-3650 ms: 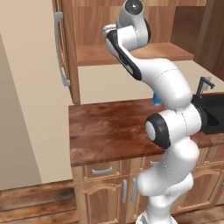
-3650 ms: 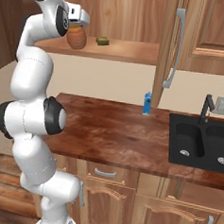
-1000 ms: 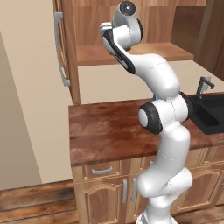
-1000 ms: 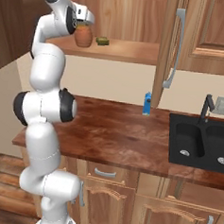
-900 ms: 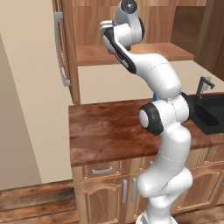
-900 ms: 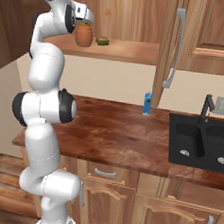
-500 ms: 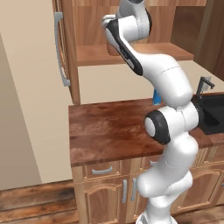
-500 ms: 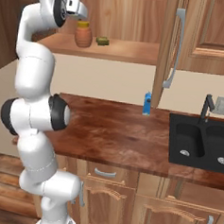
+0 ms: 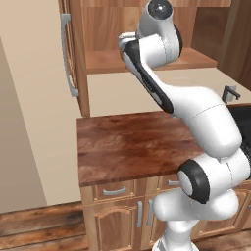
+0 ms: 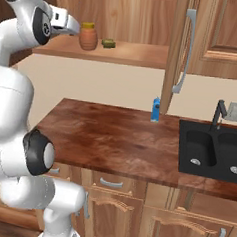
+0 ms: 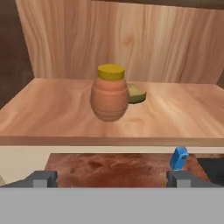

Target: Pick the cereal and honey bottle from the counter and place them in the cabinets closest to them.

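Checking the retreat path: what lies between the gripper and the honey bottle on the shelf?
Nothing: in the hand view, bare shelf runs from the open gripper to the honey bottle.

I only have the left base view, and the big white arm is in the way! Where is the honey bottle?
Observer: The honey bottle stands upright on the cabinet shelf.
Operator: Is the claw holding it?
Observer: No. The claw is open, in front of the shelf and apart from the bottle.
Operator: Is anything else up there?
Observer: An olive-green lump lies on the shelf beside the bottle.
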Robot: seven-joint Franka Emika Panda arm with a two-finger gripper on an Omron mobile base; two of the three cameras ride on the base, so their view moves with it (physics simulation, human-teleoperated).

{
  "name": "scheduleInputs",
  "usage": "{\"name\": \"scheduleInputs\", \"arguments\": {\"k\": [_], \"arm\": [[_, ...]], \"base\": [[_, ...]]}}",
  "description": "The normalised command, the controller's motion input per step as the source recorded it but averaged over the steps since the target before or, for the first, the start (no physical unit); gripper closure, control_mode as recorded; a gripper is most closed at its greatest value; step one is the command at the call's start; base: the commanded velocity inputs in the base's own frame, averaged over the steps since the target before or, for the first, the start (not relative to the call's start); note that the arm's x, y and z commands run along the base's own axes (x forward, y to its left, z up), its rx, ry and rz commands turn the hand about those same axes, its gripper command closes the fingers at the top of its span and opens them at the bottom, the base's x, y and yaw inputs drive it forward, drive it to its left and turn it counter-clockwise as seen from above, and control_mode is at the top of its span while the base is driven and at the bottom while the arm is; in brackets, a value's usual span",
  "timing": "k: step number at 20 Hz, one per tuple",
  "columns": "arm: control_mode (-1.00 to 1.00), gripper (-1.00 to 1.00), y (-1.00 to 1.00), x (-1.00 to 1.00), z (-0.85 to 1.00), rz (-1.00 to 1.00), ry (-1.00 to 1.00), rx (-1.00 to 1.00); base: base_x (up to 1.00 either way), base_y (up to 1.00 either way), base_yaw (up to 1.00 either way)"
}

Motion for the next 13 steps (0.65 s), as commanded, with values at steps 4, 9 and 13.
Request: {"name": "scheduleInputs", "arguments": {"k": [4, 9, 13], "arm": [[-1.0, -1.0, 0.0, -1.0, -0.23, 0.0, -0.12, 0.0], [-1.0, -1.0, 0.0, -1.0, -0.01, -0.02, -0.24, 0.0], [-1.0, -1.0, 0.0, -0.91, 0.03, -0.06, -0.3, 0.0]], "base": [[0.0, 0.0, 0.0], [0.0, 0.0, 0.0], [0.0, 0.0, 0.0]]}}
